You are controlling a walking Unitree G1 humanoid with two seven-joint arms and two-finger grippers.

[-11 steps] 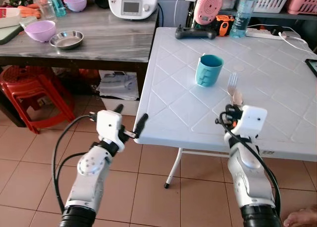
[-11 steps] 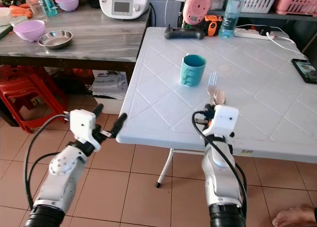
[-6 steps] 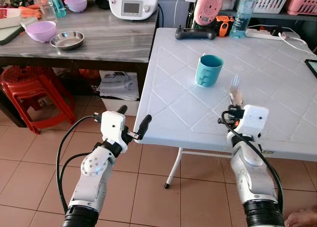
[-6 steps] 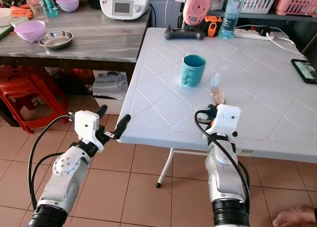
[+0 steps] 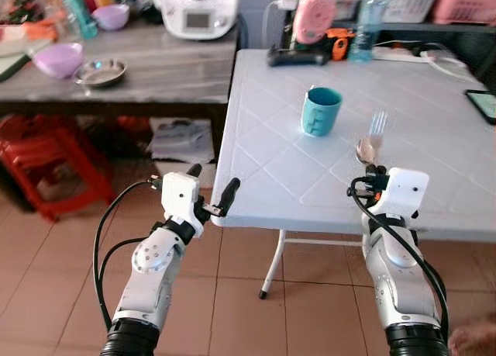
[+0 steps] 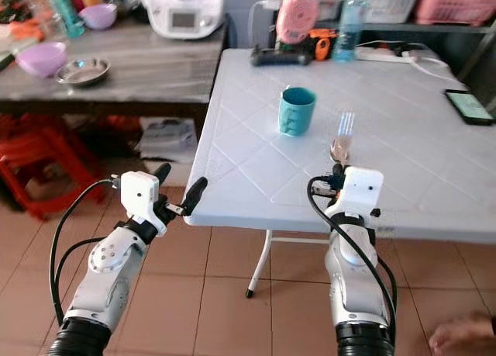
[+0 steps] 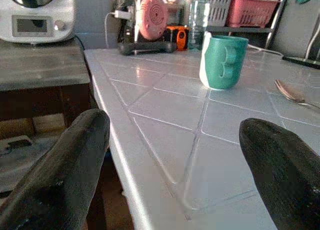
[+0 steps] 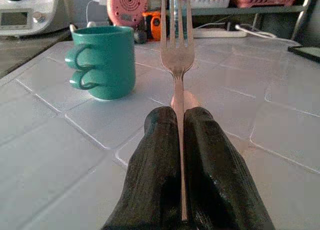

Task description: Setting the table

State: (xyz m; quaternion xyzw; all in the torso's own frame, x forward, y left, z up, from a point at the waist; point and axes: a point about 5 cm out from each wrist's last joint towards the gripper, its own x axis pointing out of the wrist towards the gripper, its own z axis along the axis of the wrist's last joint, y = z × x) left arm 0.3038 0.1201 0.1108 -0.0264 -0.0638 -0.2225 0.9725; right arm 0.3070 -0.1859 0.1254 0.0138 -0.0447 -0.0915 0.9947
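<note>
A teal mug (image 5: 322, 112) stands upright near the middle of the white folding table (image 5: 271, 139). My right gripper (image 5: 372, 170) hovers just over the table's near side, right of the mug, shut on the handle of a silver fork (image 8: 176, 44). The fork's tines point away from me. A spoon-like piece of cutlery (image 7: 292, 93) lies on the table under the fork. My left gripper (image 5: 213, 183) is open and holds nothing, level with the table's near left corner, one fingertip (image 5: 230, 191) just at the edge.
A wooden counter (image 5: 155, 61) to the left carries a purple bowl (image 5: 60, 59), a steel bowl (image 5: 101, 70) and a white appliance (image 5: 194, 7). Under it stands a red stool (image 5: 46, 150). A phone (image 6: 467, 106), controller (image 5: 298, 56) and bottle (image 5: 368, 19) sit at the table's far side.
The whole view has shifted a little. My right gripper with the fork has edged rightward relative to the mug. My left gripper has stayed where it was by the table corner.
</note>
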